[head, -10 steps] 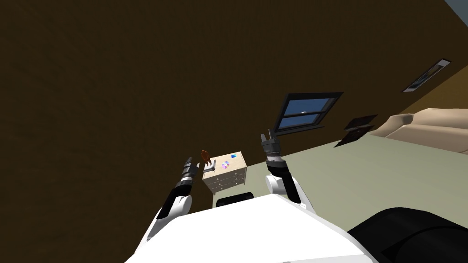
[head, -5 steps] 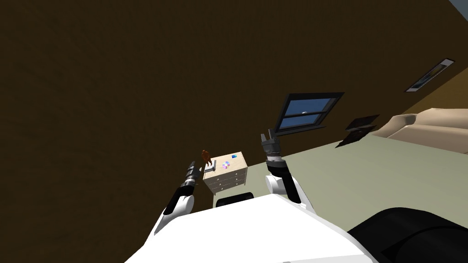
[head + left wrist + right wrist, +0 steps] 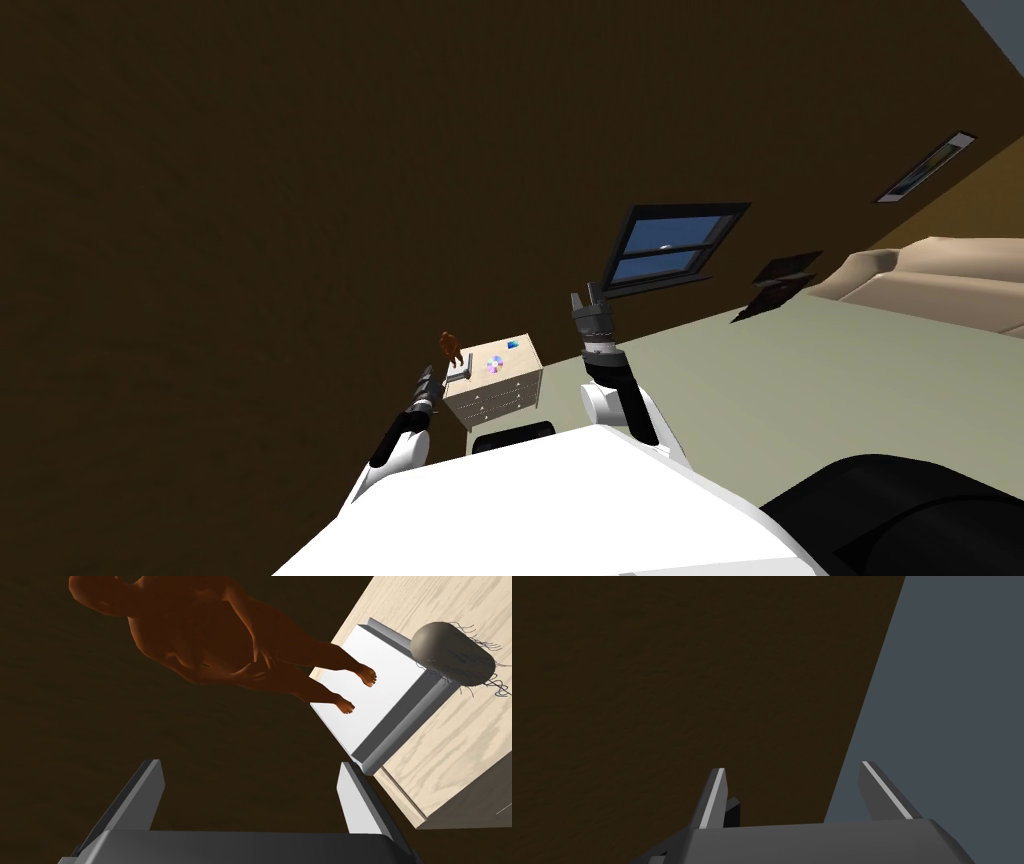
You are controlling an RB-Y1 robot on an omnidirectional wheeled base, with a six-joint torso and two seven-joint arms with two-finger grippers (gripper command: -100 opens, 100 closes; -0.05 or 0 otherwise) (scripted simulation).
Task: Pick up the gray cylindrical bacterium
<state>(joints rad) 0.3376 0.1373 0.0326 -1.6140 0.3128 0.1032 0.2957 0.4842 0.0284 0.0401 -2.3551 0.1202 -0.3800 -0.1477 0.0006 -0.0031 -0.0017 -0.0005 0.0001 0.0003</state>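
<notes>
grey bacterium (image 3: 452, 653) lies on wooden dresser (image 3: 465, 736), perhaps touching the white base (image 3: 370, 691); left hand (image 3: 248, 766) wide, empty.

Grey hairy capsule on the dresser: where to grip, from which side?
Probably pinch the bacterium across its middle from above with the open left gripper. It lies on its side on the dresser top, the white plinth close beside it, hairs at its far end.

Left arm closes in on the dresser

Over the last second the left gripper (image 3: 431, 373) has slid inward and down, from well beside the dresser (image 3: 497, 398) to just at its corner, below the brown figurine (image 3: 450, 345). My head camera has shifted slightly.
</notes>
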